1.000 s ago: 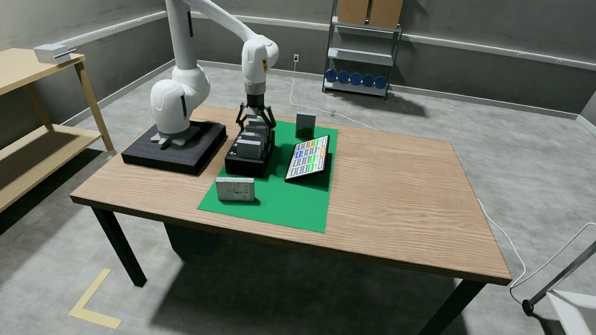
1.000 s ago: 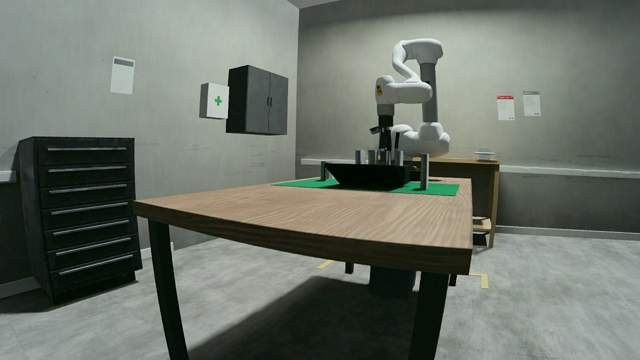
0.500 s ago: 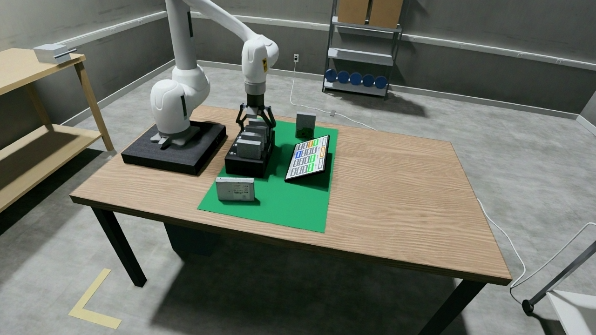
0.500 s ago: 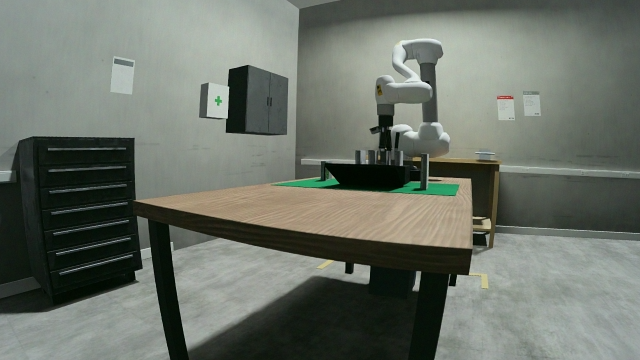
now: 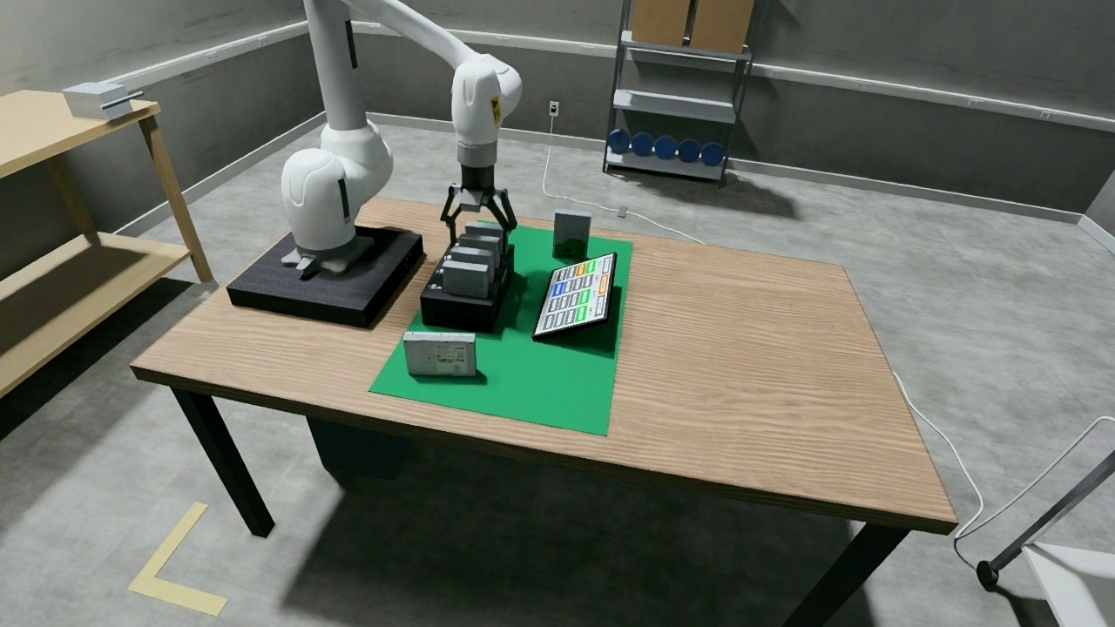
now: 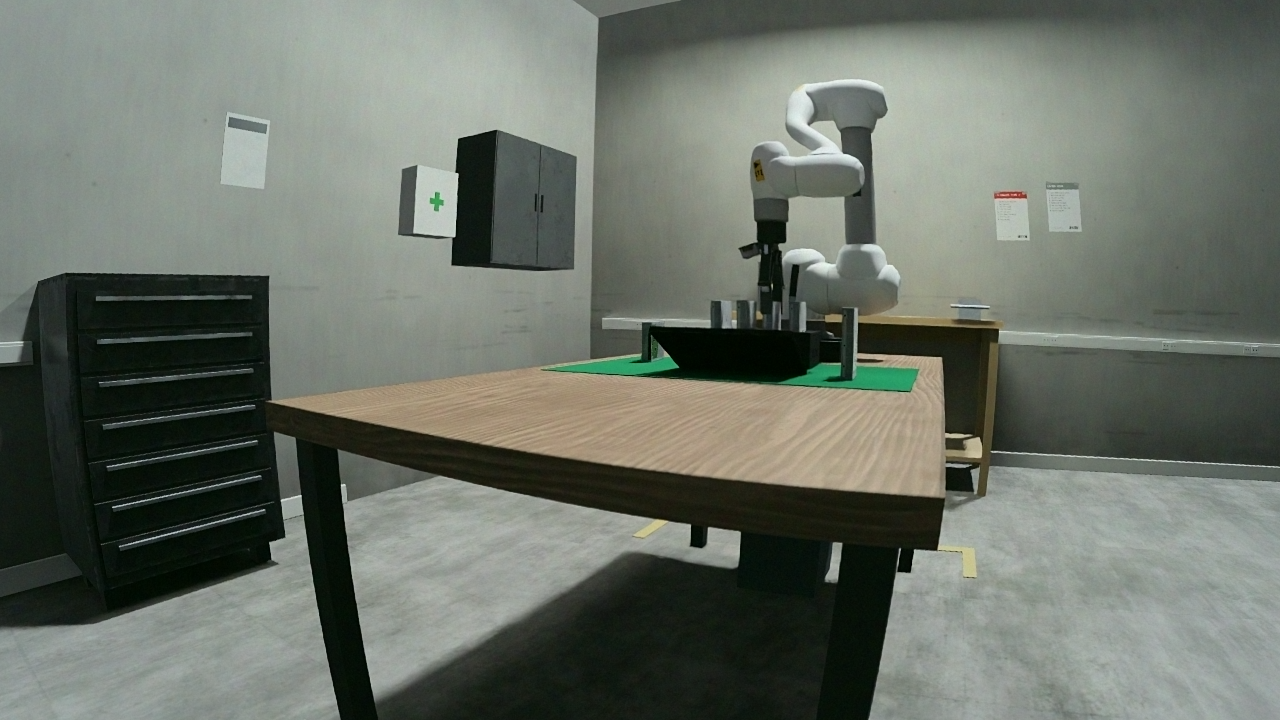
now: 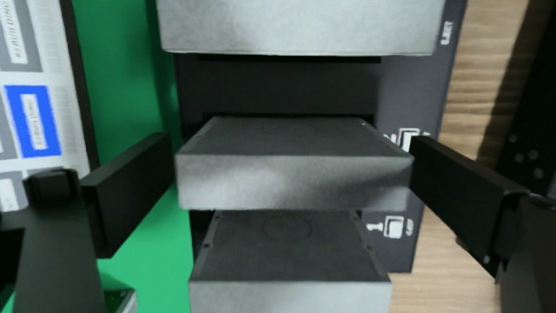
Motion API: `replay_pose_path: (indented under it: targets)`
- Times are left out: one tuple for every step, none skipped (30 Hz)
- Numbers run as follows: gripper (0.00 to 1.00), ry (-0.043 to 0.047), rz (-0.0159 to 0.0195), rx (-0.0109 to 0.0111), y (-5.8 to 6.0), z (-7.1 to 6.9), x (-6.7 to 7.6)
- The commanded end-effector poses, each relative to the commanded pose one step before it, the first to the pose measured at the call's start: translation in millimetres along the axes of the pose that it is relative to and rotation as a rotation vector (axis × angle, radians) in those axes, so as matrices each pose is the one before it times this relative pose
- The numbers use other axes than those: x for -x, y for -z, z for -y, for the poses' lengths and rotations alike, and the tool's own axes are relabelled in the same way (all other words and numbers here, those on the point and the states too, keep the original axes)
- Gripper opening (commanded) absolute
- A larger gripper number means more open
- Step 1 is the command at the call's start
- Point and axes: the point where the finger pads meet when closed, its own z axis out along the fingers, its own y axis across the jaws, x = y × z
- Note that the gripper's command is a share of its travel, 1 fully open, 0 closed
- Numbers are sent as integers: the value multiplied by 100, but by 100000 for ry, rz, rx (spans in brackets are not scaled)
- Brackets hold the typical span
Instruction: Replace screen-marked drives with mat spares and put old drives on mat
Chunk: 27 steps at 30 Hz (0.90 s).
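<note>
Black dock (image 5: 460, 310) under gripper (image 5: 482, 232) (image 6: 769, 308) (image 7: 291, 174). Pincer apart, clamped on nothing. Drive (image 5: 481, 241) (image 7: 295, 183) upright in dock, between fingers, long axis finger to finger. Best lift straight up, no sideways brush.

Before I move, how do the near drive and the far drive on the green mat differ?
The near drive rests on a long edge; the far drive stands taller, on a short end. In the top view, the near drive shows a pale face with a printed label, the far drive a darker face with green low down. Both stand upright on the green mat.
</note>
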Motion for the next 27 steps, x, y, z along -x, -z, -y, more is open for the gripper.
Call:
replay_pose_path:
  targets:
    - [89,26,32,-63,1510,34,8]
    - [89,0,0,0,474,0,0]
    - [89,0,0,0,0,0,0]
    - [89,0,0,0,0,0,0]
    - [89,0,0,0,486,0,0]
    - [89,0,0,0,490,0,0]
    - [89,0,0,0,491,0,0]
    - [89,0,0,0,487,0,0]
    - [89,0,0,0,480,0,0]
    - [89,0,0,0,469,0,0]
    - [89,0,0,0,454,0,0]
    - [89,0,0,0,435,0,0]
    - [89,0,0,0,413,0,0]
    - [89,0,0,0,388,0,0]
    - [89,0,0,0,360,0,0]
    - [89,0,0,0,330,-1,0]
    - [89,0,0,0,297,1,0]
    - [89,0,0,0,264,0,0]
    - [89,0,0,0,229,0,0]
    - [89,0,0,0,0,0,0]
    - [89,0,0,0,0,0,0]
    - [89,0,0,0,194,-1,0]
    - [89,0,0,0,160,0,0]
    - [89,0,0,0,127,0,0]
    - [89,0,0,0,96,0,0]
    - [89,0,0,0,68,0,0]
    - [89,0,0,0,43,0,0]
